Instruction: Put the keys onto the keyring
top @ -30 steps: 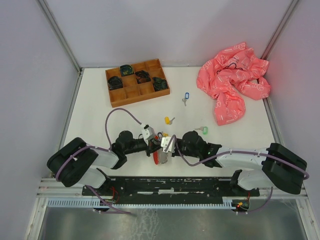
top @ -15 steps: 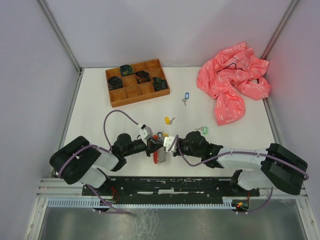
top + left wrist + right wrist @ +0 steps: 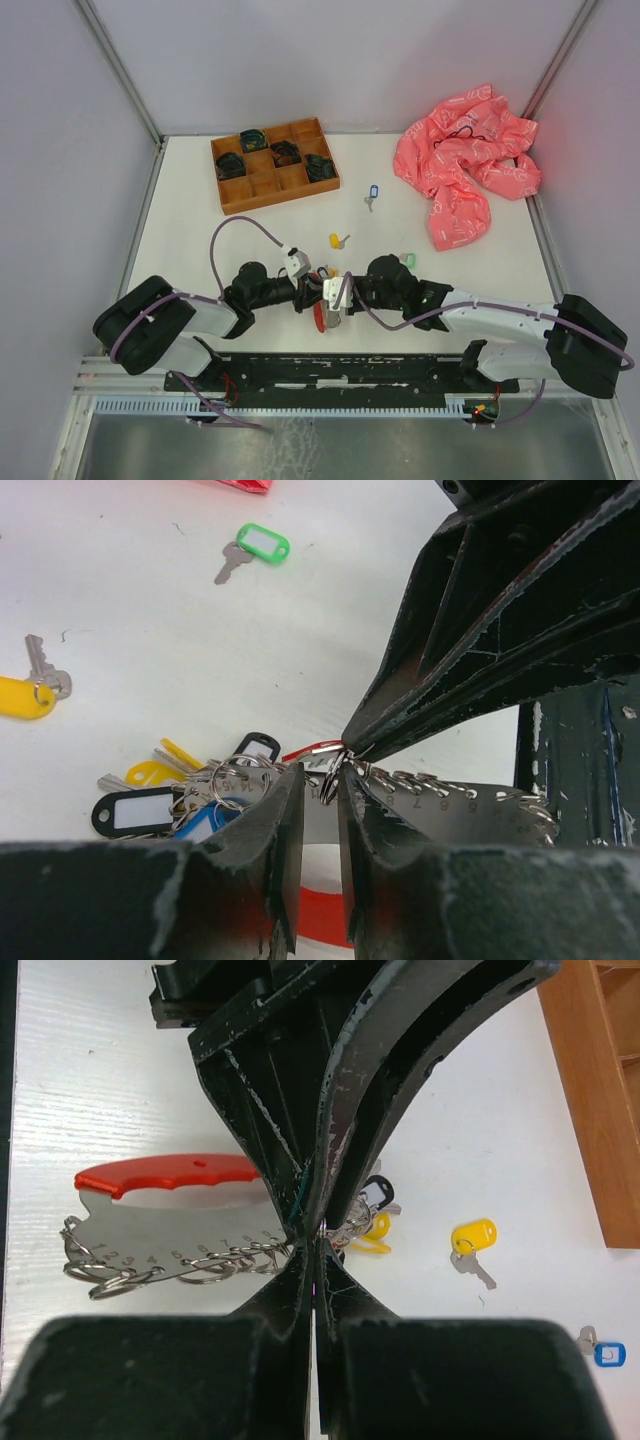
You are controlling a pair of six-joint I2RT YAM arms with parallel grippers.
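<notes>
step in hand, by appearance: holding the keyring [image 3: 329,772] steady. right claw [image 3: 318,1232] is pinched tight on it; left claw [image 3: 320,785] stands narrowly parted around it. the next move likely calls for fetching a loose key [image 3: 252,550] off the worktop [image 3: 150,610].

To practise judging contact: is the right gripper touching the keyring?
Touching. The left wrist view shows the right gripper pinched shut on the keyring, with no gap at its tips.
</notes>
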